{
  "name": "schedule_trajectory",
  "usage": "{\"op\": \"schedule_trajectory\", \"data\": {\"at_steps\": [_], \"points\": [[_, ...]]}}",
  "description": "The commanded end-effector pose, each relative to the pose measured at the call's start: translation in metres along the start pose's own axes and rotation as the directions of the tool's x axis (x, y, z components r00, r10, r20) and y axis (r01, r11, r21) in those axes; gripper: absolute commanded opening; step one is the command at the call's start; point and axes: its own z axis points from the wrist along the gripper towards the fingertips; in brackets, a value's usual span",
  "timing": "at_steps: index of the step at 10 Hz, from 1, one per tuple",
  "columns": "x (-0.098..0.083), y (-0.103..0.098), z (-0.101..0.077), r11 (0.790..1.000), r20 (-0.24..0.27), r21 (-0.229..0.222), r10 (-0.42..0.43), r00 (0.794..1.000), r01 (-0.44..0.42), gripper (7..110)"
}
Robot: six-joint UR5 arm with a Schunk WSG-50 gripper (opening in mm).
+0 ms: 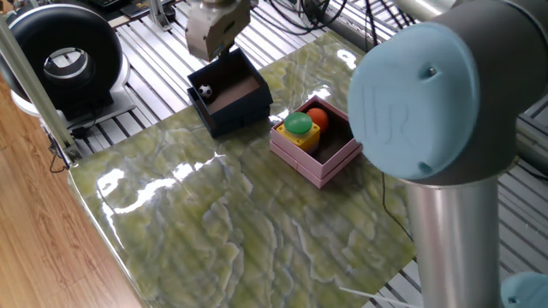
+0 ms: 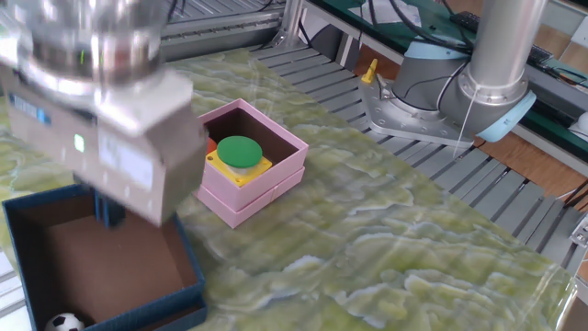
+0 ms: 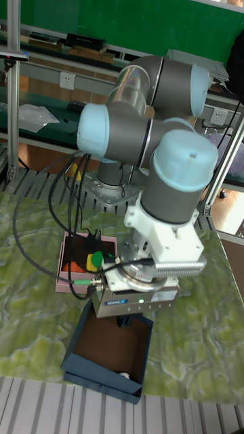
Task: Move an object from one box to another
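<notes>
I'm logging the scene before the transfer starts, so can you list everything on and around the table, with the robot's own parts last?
navy box: one, dark navy outside, brown floor, at the table's edge beside the pink box
toy soccer ball: one, black and white, in a corner of the navy box
pink box: one, pale pink, dark inside, on the table
green-topped yellow block: one, inside the pink box
orange ball: one, inside the pink box, next to the block
table: one, green marbled top
black round device: one, off the table
gripper: one, grey, over the navy box, fingers mostly hidden
</notes>
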Motion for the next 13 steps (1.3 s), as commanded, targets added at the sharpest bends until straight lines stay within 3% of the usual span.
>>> {"op": "schedule_trajectory", "data": {"at_steps": [1, 6, 7, 10, 12, 13], "points": [[-0.018, 0.006, 0.018, 0.999, 0.043, -0.008, -0.035, 0.998, 0.035, 7], [-0.024, -0.014, 0.005, 0.999, 0.061, 0.001, -0.032, 0.998, 0.032, 7], [-0.026, -0.018, 0.006, 1.000, 0.063, 0.023, -0.022, 0.998, 0.021, 7], [-0.033, -0.015, 0.006, 0.999, 0.074, 0.030, -0.025, 0.997, 0.022, 7], [-0.037, 0.000, 0.009, 0.995, 0.090, -0.018, -0.099, 0.991, 0.101, 7], [-0.040, 0.002, 0.015, 0.993, 0.106, -0.014, -0.115, 0.988, 0.118, 7]]}}
